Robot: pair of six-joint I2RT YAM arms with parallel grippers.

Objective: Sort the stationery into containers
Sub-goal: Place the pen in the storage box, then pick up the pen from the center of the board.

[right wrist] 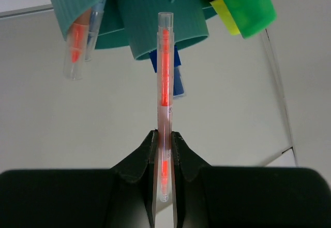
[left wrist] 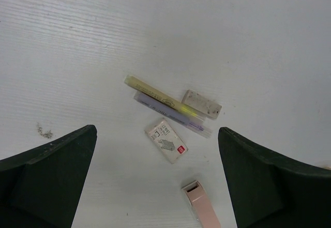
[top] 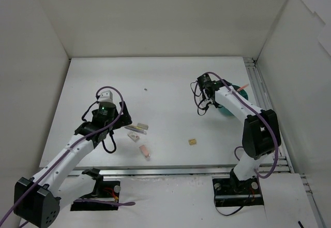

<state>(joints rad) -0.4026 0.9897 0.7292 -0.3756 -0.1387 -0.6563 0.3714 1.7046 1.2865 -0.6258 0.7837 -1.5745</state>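
Note:
My right gripper point(right wrist: 164, 136) is shut on a clear pen with an orange core point(right wrist: 165, 83), whose far end points at the teal container point(right wrist: 155, 16). That container holds green- and yellow-capped highlighters point(right wrist: 248, 8), a blue pen point(right wrist: 95, 26) and an orange pen point(right wrist: 76, 42). From above, the right arm covers most of the container point(top: 228, 109). My left gripper point(left wrist: 156, 131) hangs open high over a yellow highlighter point(left wrist: 160, 100), a purple clear pen point(left wrist: 173, 115), a beige eraser point(left wrist: 201, 104), a staples box point(left wrist: 166, 141) and a pink eraser point(left wrist: 204, 210). A tan cube point(top: 192, 141) lies mid-table.
White walls enclose the table on three sides. A metal rail point(top: 254, 83) runs along its right edge. A small dark speck point(top: 146, 89) lies toward the back. Cables loop around both wrists.

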